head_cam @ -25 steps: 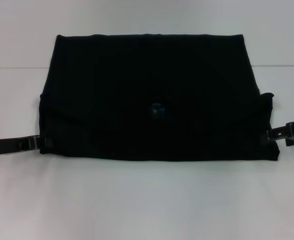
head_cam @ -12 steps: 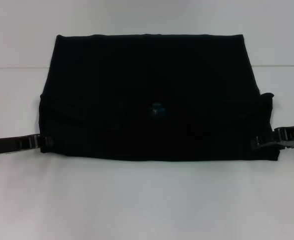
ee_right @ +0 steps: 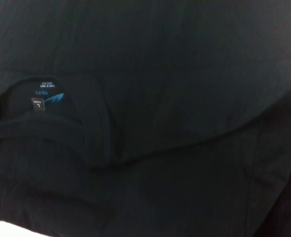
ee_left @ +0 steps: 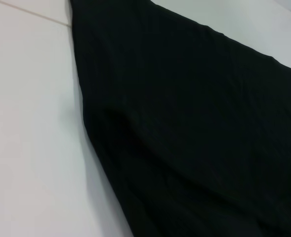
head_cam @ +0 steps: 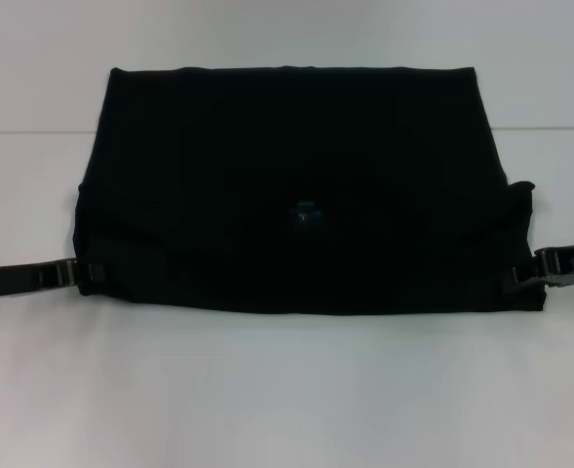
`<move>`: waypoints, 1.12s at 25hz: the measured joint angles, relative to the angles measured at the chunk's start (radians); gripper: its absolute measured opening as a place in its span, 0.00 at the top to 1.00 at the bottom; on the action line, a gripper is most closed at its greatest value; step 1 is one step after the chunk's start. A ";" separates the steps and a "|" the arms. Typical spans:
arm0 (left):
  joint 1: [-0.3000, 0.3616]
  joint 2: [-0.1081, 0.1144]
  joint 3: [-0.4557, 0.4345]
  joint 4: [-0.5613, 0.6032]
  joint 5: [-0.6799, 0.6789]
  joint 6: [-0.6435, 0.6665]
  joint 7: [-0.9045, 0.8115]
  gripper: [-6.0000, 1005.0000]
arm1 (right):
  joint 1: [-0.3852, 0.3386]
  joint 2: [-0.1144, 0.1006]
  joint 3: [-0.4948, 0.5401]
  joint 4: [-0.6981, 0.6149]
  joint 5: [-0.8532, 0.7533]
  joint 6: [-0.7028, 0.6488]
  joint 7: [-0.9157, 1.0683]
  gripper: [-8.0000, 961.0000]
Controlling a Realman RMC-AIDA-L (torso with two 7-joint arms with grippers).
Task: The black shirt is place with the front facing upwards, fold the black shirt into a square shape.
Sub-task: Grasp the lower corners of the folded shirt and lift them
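The shirt fills the middle of the head view, a wide dark block on the white table, folded so that no print shows and the blue neck label sits just below centre. The left gripper is low at the left edge of the frame, touching the shirt's lower left corner; the right gripper is at the lower right corner, its tip against the cloth. Whether either pair of fingers is spread or pinching the fabric cannot be told, dark metal against dark cloth.

The shirt looks soft, light and limp, several layers thick near the collar. It will likely sag and drag if lifted from one point, and the layers may slide apart. The side edges near the lower corners seem the best hold, both at once, pinching all layers together so the fold carries over evenly
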 joint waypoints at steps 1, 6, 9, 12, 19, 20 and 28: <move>-0.001 0.000 0.000 0.000 0.000 0.000 0.000 0.90 | 0.000 0.000 0.000 0.000 0.000 0.000 0.000 0.39; -0.002 0.002 0.000 0.000 0.000 0.001 0.000 0.90 | 0.002 -0.001 -0.006 0.000 -0.001 0.001 0.002 0.55; -0.003 0.002 0.000 0.000 0.000 0.001 0.000 0.90 | 0.003 -0.001 -0.011 0.000 -0.001 0.002 0.003 0.67; -0.003 0.003 0.000 0.000 0.000 0.002 0.000 0.90 | 0.003 -0.003 -0.011 -0.001 -0.001 0.002 0.002 0.81; 0.000 0.013 -0.021 0.005 -0.021 0.072 0.015 0.90 | 0.002 -0.020 -0.003 -0.006 0.006 -0.027 0.000 0.95; 0.001 0.017 -0.029 0.009 -0.022 0.097 0.014 0.90 | 0.000 -0.025 -0.002 -0.007 0.009 -0.041 -0.001 0.95; 0.027 0.040 -0.083 0.048 0.002 0.346 -0.011 0.90 | -0.054 -0.042 0.013 -0.050 0.024 -0.242 -0.061 0.95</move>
